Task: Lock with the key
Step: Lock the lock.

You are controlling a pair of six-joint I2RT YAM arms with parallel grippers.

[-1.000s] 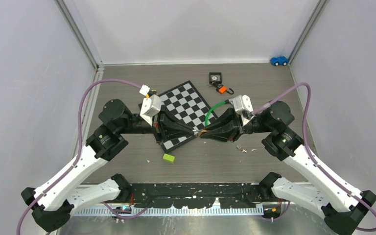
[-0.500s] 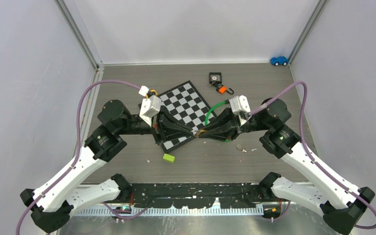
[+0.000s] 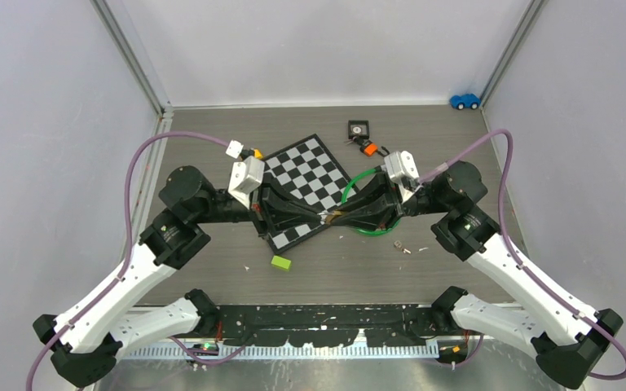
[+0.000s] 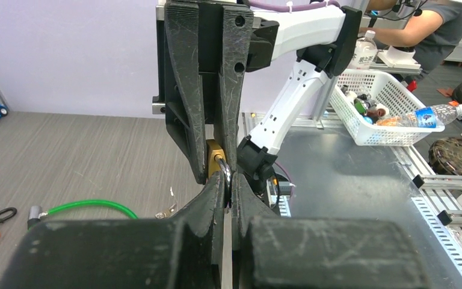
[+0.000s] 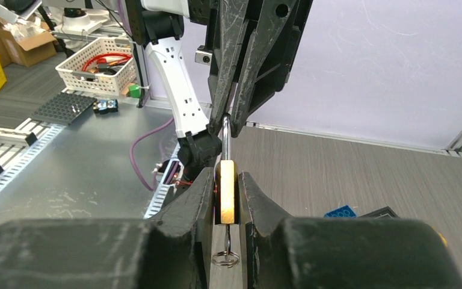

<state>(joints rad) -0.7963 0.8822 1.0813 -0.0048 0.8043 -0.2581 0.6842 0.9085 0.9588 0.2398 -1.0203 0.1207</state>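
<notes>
A brass padlock (image 5: 227, 194) hangs in the air between the two arms, over the near corner of the checkerboard. My right gripper (image 5: 227, 180) is shut on the padlock's body. The key (image 5: 227, 238) sticks out of the lock's near end, with its ring (image 5: 225, 259) dangling between my fingers. My left gripper (image 4: 227, 180) is shut on the steel shackle (image 4: 224, 171), with the brass body (image 4: 214, 158) just beyond its tips. In the top view the left gripper (image 3: 323, 218) and the right gripper (image 3: 340, 217) meet tip to tip.
A green cable (image 3: 364, 230) loops under the right gripper. A checkerboard (image 3: 306, 175) lies behind the grippers. An orange carabiner (image 3: 371, 149) and a black square (image 3: 359, 129) sit farther back, a blue toy car (image 3: 464, 101) at the far right corner. A green block (image 3: 280, 262) and small scraps (image 3: 402, 247) lie nearer.
Both grippers have hardly moved, and more of the green cable now shows below the right gripper. Both grips on the padlock have held.
</notes>
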